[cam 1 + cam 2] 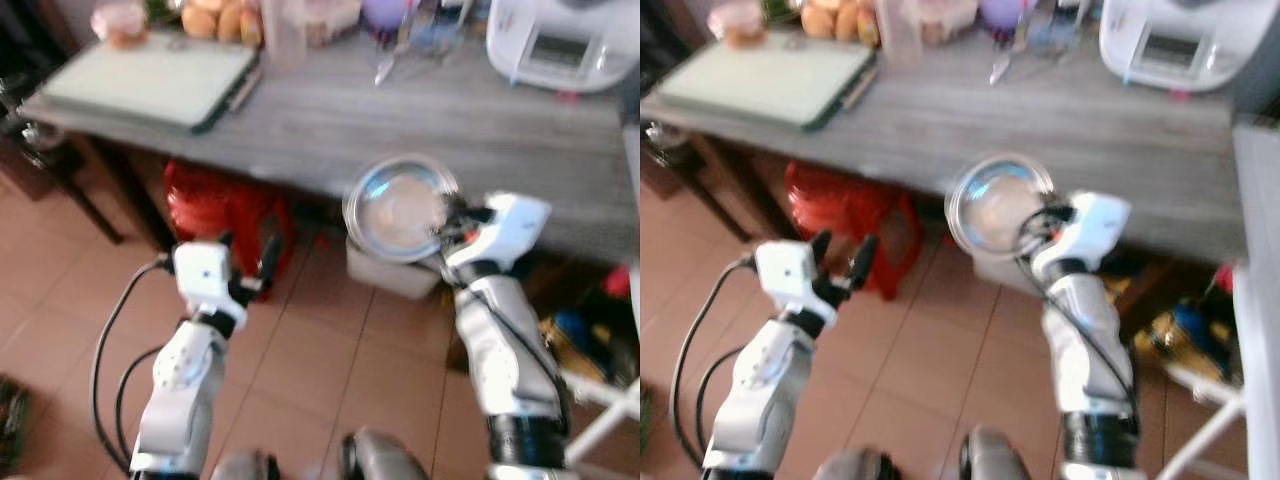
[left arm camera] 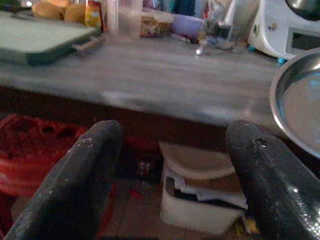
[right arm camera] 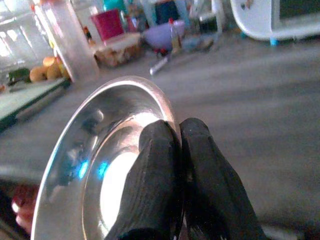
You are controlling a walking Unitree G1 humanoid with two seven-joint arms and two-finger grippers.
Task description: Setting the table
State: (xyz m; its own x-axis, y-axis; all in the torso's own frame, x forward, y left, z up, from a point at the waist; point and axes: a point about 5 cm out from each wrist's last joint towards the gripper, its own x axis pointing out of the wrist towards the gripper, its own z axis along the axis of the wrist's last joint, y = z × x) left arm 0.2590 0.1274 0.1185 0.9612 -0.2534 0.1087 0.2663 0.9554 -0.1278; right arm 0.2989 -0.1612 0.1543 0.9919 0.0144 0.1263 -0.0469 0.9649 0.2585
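My right gripper (image 3: 177, 145) clamps the rim of a round shiny steel plate (image 1: 400, 208) just in front of the grey wooden table's (image 1: 420, 120) near edge.

The plate sits at centre frame, tilted toward me. My left gripper (image 1: 247, 262) hangs lower left, fingers spread and empty, above the tiled floor (image 1: 310, 370). A pale green cutting board (image 1: 150, 78) lies upper left, a white appliance (image 1: 565, 40) upper right.

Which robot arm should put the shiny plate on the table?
The right one. The right gripper is already pinching the metal plate's rim at the grey table's edge. The left gripper is open, empty and lower down.
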